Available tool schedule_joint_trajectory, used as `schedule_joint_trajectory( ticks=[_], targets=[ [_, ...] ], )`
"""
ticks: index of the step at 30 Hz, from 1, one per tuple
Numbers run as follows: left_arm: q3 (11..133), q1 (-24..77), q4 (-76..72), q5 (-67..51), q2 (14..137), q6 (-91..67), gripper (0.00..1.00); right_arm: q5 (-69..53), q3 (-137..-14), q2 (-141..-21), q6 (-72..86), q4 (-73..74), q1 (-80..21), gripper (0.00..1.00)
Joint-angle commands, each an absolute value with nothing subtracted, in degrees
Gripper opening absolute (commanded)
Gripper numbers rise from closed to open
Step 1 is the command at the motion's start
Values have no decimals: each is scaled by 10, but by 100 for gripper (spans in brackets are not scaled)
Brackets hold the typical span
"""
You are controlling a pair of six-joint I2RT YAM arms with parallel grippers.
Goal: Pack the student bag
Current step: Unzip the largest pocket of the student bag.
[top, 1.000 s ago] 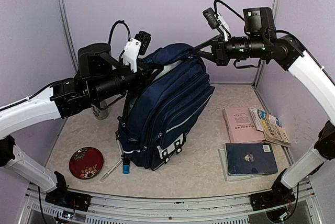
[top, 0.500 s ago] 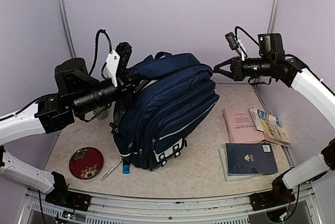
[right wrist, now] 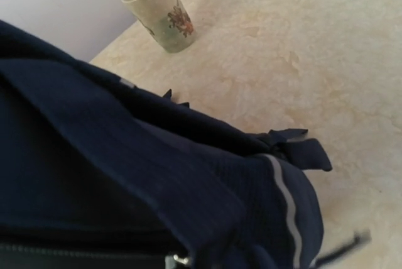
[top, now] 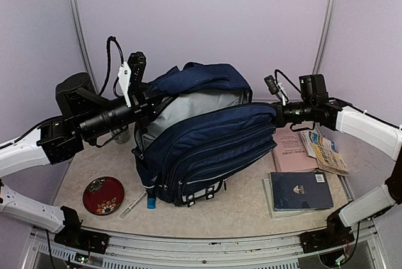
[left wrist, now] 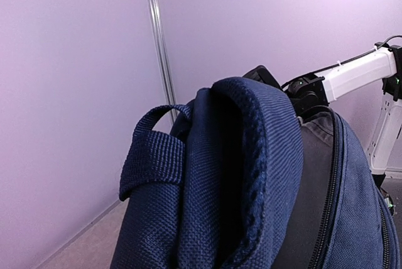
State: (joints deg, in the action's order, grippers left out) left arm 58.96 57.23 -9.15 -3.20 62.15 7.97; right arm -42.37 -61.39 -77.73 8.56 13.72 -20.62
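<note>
Pale marbled worktop, purple walls. From above, you see the navy student bag standing mid-worktop, its mouth gaping and grey lining showing, stretched between your left pincer and right pincer, each clamped on its rim. Your left wrist view shows coarse navy weave and a carry loop. Your right wrist view shows a white stripe on the bag, with a cup beyond.

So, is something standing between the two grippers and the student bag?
Nothing visible does. The left gripper is shut on the rear top flap of the student bag, the right gripper on its front panel.
</note>
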Motion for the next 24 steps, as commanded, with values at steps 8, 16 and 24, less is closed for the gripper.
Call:
schedule_joint_trajectory(
  ticks=[8, 16, 24],
  targets=[
    [605, 559, -222, -46, 610, 73, 0, -357, -569, -792, 96, 111, -198, 0],
    [655, 557, -210, 35, 683, 130, 0, -72, -613, -713, 120, 186, -196, 54],
    [794, 540, -202, 79, 790, 213, 0, 236, -613, -710, 138, 276, -183, 91]
  ],
)
